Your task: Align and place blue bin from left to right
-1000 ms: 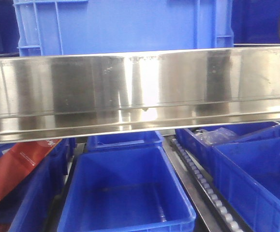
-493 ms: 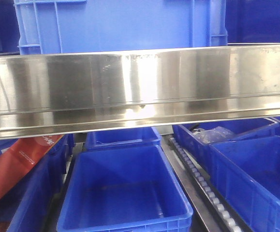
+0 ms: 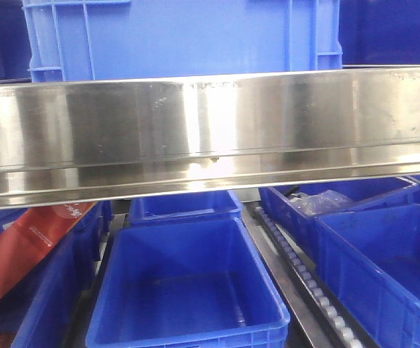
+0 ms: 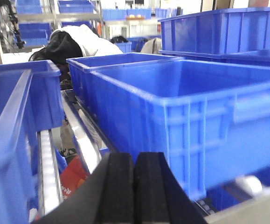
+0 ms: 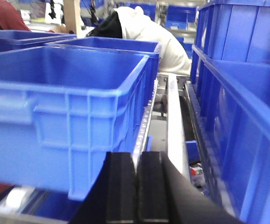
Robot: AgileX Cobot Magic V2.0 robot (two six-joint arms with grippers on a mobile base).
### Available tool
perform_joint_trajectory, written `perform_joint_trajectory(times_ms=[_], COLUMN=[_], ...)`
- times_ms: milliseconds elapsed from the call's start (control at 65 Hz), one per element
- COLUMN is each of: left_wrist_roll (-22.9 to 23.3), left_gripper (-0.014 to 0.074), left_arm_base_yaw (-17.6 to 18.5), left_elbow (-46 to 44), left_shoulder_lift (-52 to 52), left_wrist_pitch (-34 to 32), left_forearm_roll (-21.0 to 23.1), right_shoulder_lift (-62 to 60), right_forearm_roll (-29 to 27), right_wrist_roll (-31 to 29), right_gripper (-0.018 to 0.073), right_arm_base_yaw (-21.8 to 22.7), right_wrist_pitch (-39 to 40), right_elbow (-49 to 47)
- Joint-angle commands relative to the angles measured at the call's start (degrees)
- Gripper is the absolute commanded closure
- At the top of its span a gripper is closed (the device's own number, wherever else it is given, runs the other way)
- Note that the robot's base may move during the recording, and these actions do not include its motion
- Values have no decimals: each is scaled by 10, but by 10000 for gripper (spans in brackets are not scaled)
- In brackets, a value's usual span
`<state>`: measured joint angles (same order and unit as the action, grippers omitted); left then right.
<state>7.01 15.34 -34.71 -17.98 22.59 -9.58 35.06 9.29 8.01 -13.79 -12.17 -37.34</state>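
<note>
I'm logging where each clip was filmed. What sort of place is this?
Probably a warehouse or factory sorting line. Many identical blue bins sit in rows beside roller tracks under a stainless steel rail, and more crates on shelving fill the background.

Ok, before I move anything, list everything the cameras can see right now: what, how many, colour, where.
blue bin: one, lighter blue, on the upper level behind the steel rail, front view.
steel rail: one, silver, across the middle of the front view.
lower bins: several, dark blue, below the rail; exact count unclear.
roller track: one, grey, between the centre and right lower bins.
red package: one, red, lower left, leaning on a bin.
clear plastic wrap: one, in a right-hand bin.
cloth: white and black, draped over the bins, background of both wrist views.
left gripper: black pads shut, empty.
right gripper: black pads shut, empty.
</note>
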Motion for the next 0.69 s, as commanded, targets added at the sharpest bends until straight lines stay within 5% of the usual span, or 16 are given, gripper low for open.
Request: perform_joint_trajectory(times_ms=[0,262,677], left_wrist_roll=[1,1,1], left_gripper=[707,707,707], left_arm_base_yaw=[-2,-2,-2], left_elbow=[37,87,87], left_shoulder_lift=[50,142,148], left_wrist_pitch=[-10,-10,-15], left_forearm_roll=[4,4,4], right_shoulder_lift=[-36,-79,-79], right_forearm_roll=[6,6,6], right_wrist_roll=[-5,-5,-5], right_gripper=[630,630,630], right_arm_base_yaw=[0,0,0], right_wrist_pitch=[32,71,84], right_elbow=[41,114,114])
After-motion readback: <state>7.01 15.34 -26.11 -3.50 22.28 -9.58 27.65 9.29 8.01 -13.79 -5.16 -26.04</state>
